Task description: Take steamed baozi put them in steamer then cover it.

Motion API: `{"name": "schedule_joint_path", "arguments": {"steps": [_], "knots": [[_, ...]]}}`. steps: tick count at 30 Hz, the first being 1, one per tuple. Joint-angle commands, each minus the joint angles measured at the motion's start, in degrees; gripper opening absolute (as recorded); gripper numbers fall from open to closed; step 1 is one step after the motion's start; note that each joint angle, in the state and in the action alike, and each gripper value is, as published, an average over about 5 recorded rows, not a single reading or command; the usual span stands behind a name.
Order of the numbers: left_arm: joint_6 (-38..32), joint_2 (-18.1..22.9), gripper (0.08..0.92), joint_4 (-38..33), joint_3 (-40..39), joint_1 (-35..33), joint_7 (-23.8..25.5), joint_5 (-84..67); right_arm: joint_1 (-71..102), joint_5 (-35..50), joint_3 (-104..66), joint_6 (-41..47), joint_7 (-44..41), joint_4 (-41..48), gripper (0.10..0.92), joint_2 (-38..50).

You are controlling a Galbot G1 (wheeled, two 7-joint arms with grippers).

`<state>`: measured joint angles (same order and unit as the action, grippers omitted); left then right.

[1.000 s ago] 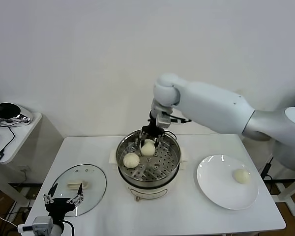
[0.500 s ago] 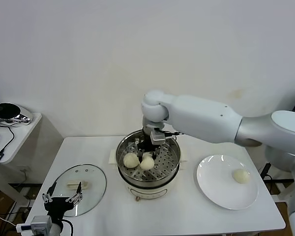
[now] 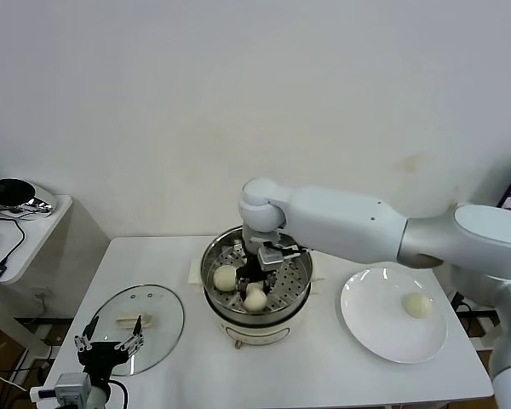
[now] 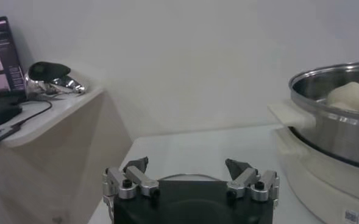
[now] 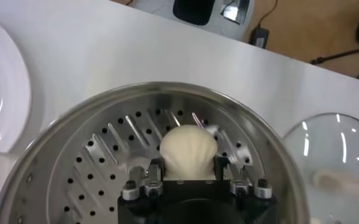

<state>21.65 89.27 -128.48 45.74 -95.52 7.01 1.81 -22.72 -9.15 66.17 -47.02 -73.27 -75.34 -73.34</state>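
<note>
The steamer [image 3: 300, 291] stands mid-table on its cream base. One baozi [image 3: 225, 277] lies on its perforated tray. My right gripper [image 3: 255, 288] reaches down into the pot, shut on a second baozi [image 3: 255, 299] at the tray's near side. In the right wrist view this baozi [image 5: 188, 151] sits between the fingers [image 5: 156, 168], low over the tray [image 5: 100, 164]. A third baozi [image 3: 418, 304] lies on the white plate [image 3: 375, 328]. The glass cover [image 3: 157, 328] lies flat at the left. My left gripper [image 3: 111, 344] is open just in front of the cover.
A side table [image 3: 34, 213] with a dark object and cables stands at the far left. The left wrist view shows the steamer [image 4: 331, 125] with a baozi [image 4: 351, 96] inside. The wall is close behind the table.
My right gripper has carried the baozi from the far part of the steamer down to the tray's near side. The left arm has not moved.
</note>
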Motion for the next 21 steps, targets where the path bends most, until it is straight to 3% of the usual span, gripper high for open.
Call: {"name": "schedule_joint_path", "arguments": {"steps": [1, 9, 12, 21], "knots": [[0.06, 0.0, 0.823, 0.08, -0.08, 0.06, 0.11, 0.05, 0.15, -0.33, -0.94, 2.13, 1.01, -0.45, 0.55, 0.17], [0.38, -0.07, 0.823, 0.27, -0.43, 0.76, 0.41, 0.19, -5.83, 5.77, -4.28, 10.23, 0.05, -3.82, 0.773, 5.38], [0.59, -0.25, 0.823, 0.46, -0.44, 1.16, 0.58, 0.18, -10.63, 9.89, -4.31, 16.32, 0.52, -5.78, 0.814, 10.08], [0.7, -1.58, 0.823, 0.18, -0.41, 0.87, 0.78, -0.64, -19.81, 23.31, -0.32, 52.76, 1.68, -7.78, 0.823, 29.29]]}}
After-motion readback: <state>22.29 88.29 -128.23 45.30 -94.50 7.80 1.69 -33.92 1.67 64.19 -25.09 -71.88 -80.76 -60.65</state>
